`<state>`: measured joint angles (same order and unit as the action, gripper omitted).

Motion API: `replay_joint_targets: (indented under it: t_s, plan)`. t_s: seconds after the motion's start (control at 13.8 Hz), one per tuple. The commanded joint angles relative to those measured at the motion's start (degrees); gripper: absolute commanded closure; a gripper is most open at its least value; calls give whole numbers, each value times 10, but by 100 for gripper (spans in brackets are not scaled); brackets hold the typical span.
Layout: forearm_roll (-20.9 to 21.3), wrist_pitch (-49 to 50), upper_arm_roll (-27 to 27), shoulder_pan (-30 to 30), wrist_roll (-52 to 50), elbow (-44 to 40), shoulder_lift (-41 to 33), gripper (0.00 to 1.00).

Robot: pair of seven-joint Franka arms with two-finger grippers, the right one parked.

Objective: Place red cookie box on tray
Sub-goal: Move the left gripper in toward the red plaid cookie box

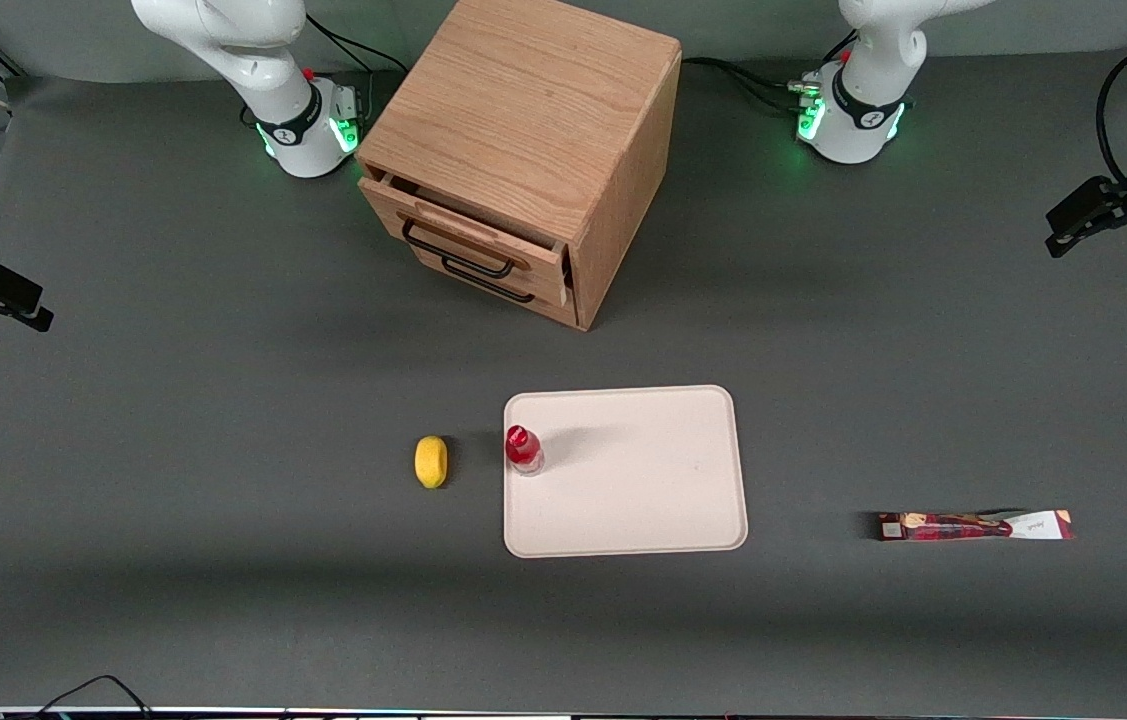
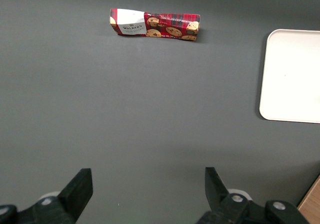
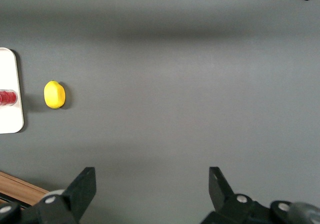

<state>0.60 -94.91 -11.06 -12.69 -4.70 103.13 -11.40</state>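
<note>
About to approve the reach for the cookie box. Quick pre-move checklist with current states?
1. Gripper open and empty, raised over bare table at the working arm's end: ok.
2. Red cookie box lying flat on the table, nothing touching or covering it: ok.
3. Table between gripper and box free of things: ok.
4. Tray has bare space for the box; only the small red-capped bottle stands at its edge toward the parked arm: ok.
5. Fingers aligned across the box's narrow width: cannot tell.
6. Box on tray: not ok, it lies apart from the tray, toward the working arm's end.
</note>
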Motion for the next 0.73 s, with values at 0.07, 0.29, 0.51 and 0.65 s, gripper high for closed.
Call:
replay_joint_targets:
  t_s: [0.07, 0.29, 0.51, 0.65]
  plan:
    - [5, 4, -8, -9, 5, 9, -9, 0]
    - [10, 6, -8, -8, 21, 13, 8, 0]
    - [48, -26, -8, -7, 135, 9, 51, 0]
    - [49, -61, -7, -7, 223, -12, 91, 0]
